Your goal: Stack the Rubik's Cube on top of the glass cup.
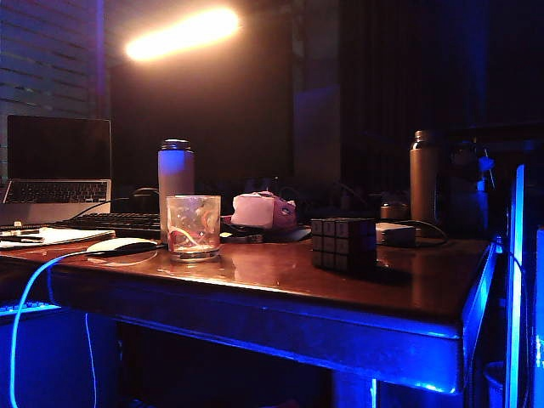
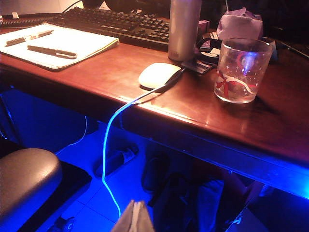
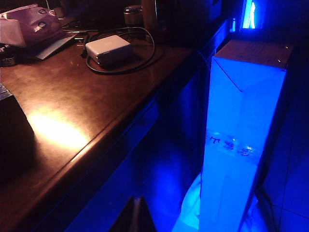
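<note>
You had nothing done yet — the Rubik's Cube (image 1: 343,243), dark with dim stickers, sat on the table (image 1: 255,280) well apart from the glass cup (image 1: 193,227), a clear tumbler with reddish swirls. Both grippers hung back off the table edge: the left gripper (image 2: 135,216) and right gripper (image 3: 136,211) looked closed — both empty.

White mouse (image 2: 159,75), keyboard (image 2: 120,21), notepad (image 2: 67,41).
</note>
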Controlling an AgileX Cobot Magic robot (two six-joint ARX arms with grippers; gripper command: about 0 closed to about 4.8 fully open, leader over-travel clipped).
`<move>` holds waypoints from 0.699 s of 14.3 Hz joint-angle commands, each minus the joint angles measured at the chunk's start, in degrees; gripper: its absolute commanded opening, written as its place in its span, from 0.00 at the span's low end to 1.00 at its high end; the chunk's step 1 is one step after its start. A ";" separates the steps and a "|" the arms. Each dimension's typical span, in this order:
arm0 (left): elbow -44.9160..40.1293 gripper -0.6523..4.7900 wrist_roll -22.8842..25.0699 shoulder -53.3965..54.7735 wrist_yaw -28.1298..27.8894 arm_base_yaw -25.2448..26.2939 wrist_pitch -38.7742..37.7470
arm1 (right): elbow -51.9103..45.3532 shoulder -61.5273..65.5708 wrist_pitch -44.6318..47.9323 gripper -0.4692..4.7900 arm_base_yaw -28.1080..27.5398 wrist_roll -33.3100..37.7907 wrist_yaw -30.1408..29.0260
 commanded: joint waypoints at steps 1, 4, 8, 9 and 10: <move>-0.15 0.13 -3.87 -0.15 0.52 0.07 -1.51 | -0.11 -0.04 -0.39 0.09 -0.02 2.25 0.24; -0.15 0.13 -5.01 -0.15 0.52 0.07 -1.49 | -0.11 -0.04 -0.33 0.09 -0.02 5.20 1.46; 3.15 0.13 -15.80 -0.13 0.50 0.09 5.42 | -0.07 -0.04 1.42 0.09 -0.02 12.35 1.42; 6.19 0.13 -16.15 0.02 0.00 0.11 6.23 | 0.44 -0.04 2.51 0.09 0.07 13.77 1.03; 10.16 0.13 -15.28 1.38 -1.07 0.13 6.12 | 1.36 -0.04 5.11 0.09 0.04 13.88 1.03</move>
